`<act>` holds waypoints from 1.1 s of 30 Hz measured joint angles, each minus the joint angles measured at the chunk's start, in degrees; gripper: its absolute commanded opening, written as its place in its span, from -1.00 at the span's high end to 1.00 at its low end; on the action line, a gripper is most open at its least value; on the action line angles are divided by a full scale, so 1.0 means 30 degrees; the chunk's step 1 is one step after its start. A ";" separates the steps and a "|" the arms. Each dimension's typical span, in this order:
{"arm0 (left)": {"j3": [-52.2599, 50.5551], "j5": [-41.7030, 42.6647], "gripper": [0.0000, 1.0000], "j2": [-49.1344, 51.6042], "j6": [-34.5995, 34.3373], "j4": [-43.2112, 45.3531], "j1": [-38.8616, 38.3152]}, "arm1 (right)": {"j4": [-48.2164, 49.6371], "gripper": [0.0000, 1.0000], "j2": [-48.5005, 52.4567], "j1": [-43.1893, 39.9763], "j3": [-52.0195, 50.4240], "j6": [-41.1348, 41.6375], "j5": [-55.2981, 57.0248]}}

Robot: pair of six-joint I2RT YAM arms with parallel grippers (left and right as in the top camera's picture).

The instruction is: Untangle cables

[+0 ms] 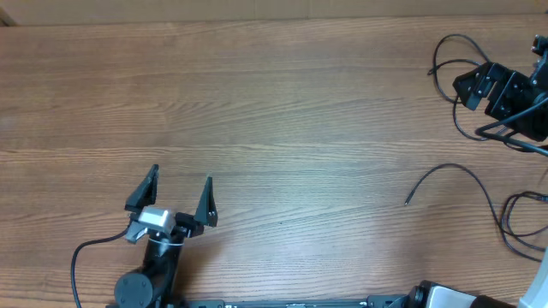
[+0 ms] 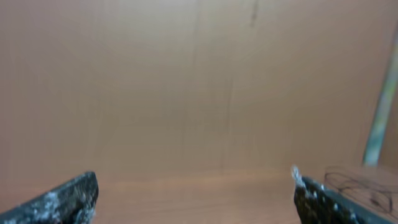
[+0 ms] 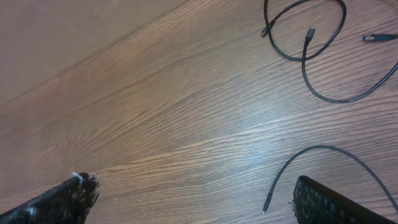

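Thin black cables lie on the right side of the wooden table. One cable (image 1: 458, 167) arcs to a free plug end (image 1: 407, 203). Another cable (image 1: 445, 51) loops around my right arm's black head (image 1: 497, 90) at the top right, and more loops (image 1: 514, 224) run off the right edge. In the right wrist view my right gripper (image 3: 191, 186) is open over bare wood. A cable end (image 3: 264, 210) lies just beside its right finger (image 3: 329, 205), and a cable loop (image 3: 289, 56) lies further ahead. My left gripper (image 1: 182, 178) (image 2: 193, 190) stands open and empty at the bottom left, far from the cables.
A plain brown wall (image 1: 257, 8) borders the table's far edge. The left arm's own thick black wire (image 1: 81, 257) curls at the bottom left. The right arm's base (image 1: 445, 298) sits at the bottom edge. The left wrist view is blurred.
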 measured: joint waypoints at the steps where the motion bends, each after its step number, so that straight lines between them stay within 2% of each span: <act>1: -0.0022 -0.0219 -0.99 -0.0029 -0.0138 -0.1341 0.0226 | 0.0000 -1.00 0.0000 -0.0007 0.0000 0.0000 0.0007; 6: -0.0073 -0.0583 -0.99 -0.0036 -0.0678 -0.6441 0.1574 | 0.0015 -1.00 0.0000 -0.0007 0.0000 -0.0007 0.0000; 14: -0.0073 -0.0780 -0.99 0.0015 -0.0714 -0.6462 0.2696 | 0.0007 -1.00 0.0000 -0.0007 0.0000 0.0000 0.0007; 33: -0.0073 -0.0787 -0.99 0.0015 -0.0714 -0.6462 0.2718 | 0.0000 -1.00 0.0000 -0.0007 0.0000 -0.0007 0.0007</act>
